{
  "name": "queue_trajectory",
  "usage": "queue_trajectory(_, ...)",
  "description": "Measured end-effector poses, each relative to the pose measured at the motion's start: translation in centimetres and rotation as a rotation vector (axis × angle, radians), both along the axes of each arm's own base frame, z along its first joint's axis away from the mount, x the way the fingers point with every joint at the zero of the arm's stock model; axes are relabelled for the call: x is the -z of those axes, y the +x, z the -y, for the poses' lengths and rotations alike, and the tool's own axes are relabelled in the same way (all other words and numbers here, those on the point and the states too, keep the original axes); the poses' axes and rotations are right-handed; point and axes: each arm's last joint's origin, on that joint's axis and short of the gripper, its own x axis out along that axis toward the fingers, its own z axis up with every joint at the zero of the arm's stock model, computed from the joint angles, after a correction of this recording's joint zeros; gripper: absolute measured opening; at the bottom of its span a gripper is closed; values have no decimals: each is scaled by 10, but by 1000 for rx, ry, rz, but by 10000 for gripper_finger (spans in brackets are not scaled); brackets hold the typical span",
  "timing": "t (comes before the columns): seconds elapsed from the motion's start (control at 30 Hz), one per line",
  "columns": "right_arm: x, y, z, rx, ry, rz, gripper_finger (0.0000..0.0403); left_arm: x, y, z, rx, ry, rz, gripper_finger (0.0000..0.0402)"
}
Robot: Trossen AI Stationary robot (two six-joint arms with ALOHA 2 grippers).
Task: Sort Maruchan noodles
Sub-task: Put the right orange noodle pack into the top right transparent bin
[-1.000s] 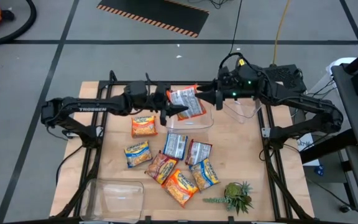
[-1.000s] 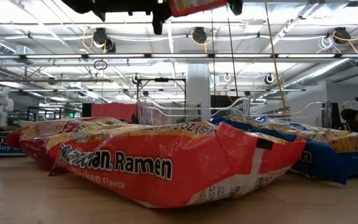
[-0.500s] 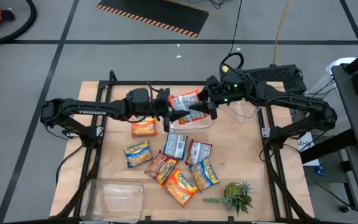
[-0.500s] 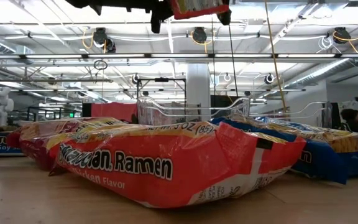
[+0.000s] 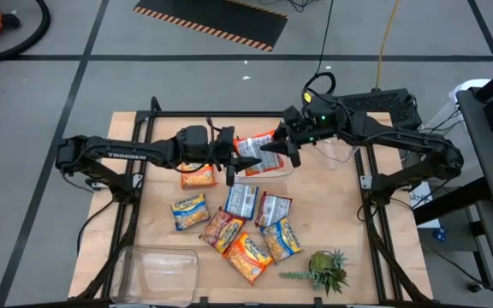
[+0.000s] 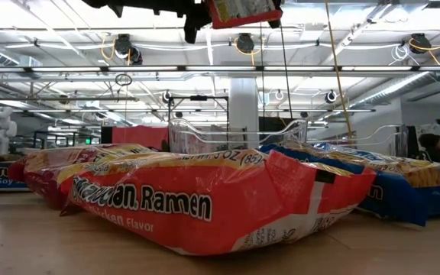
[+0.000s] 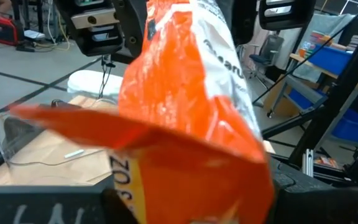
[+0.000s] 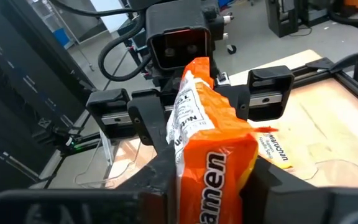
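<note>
Both grippers, left (image 5: 229,157) and right (image 5: 274,151), clamp opposite ends of one orange packet (image 5: 253,145) held aloft between them, so pulling apart could tear it.

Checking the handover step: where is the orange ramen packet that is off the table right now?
In the high view the orange packet hangs above the table's far middle, over a clear bin, between the left gripper and the right gripper, both gripping it.
</note>
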Motion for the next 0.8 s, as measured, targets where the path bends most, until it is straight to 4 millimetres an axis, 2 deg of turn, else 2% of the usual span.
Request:
queue_trajectory(0.33,0,0,1,10,-1,0,99,0,0,-1,-61,-50,6,168)
queue_trajectory(0.53,0,-9,10,48,17,-36,90,1,0,-3,-126,-107,-6,240)
queue_trajectory(0.7,1,-22,15,81,28,-93,89,-8,-10,-15,-230,-142,24,305)
queue_trajectory(0.8,1,-27,18,93,17,-109,88,-14,-15,-22,-254,-146,47,326)
